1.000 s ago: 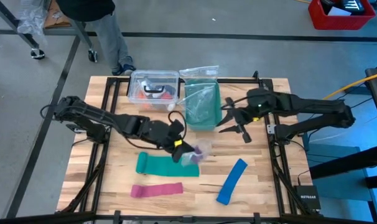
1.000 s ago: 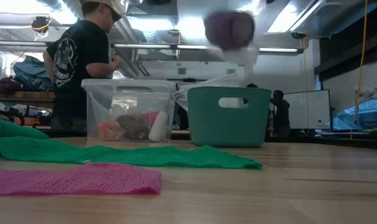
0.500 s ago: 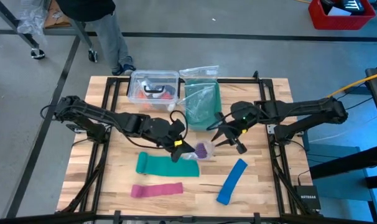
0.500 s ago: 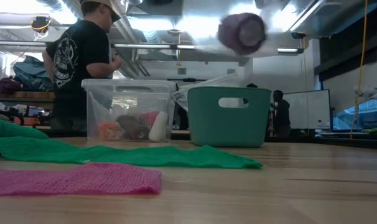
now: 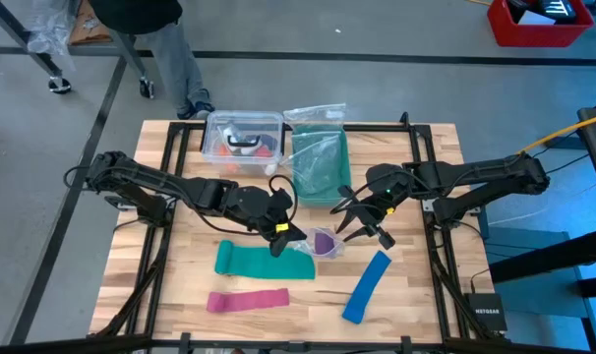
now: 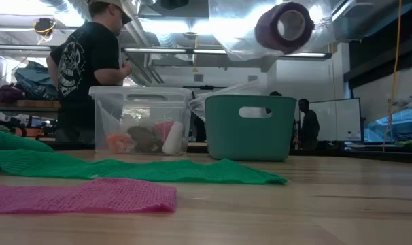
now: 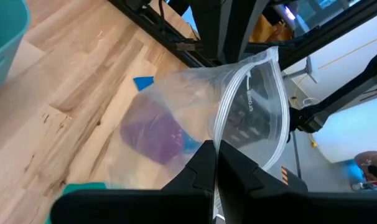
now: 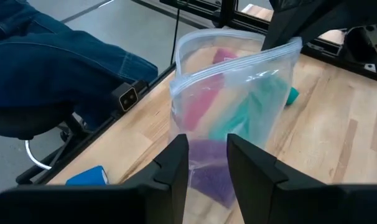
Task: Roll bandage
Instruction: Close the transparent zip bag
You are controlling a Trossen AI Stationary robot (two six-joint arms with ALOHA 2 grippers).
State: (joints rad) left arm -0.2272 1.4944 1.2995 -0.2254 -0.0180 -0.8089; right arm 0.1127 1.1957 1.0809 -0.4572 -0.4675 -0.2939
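The bandage is a small purple roll (image 6: 284, 27) lying inside a clear zip bag (image 7: 251, 93), which hangs in the air above the table's middle (image 5: 325, 242). My left gripper (image 5: 281, 236) is shut on the bag. My right gripper (image 5: 345, 222) is open and has come up to the bag from the table's right. In the right wrist view its fingers (image 8: 176, 163) stand on either side of the bag's lower part, where the roll (image 8: 208, 174) lies. I cannot tell whether they touch the bag. My left gripper pinches the bag's zip edge (image 7: 221, 140) between its two shut fingers, at the end of that edge nearest me. The fingers come from the table's left, slanting a little downward. The bag stands out beyond them, lifted clear of the table, with the roll in its lower part.
A teal bin (image 5: 319, 167) and a clear box (image 5: 243, 138) with small items stand at the far side. A green cloth (image 5: 264, 262), a pink strip (image 5: 247, 300) and a blue strip (image 5: 367, 285) lie on the near half. A person (image 6: 87, 64) stands beyond the far edge.
My right gripper has moved down and toward the table's near side, up to the bag, and its opening stays the same. The bag has swung a little toward the right, and the roll's hollow end now faces the low camera.
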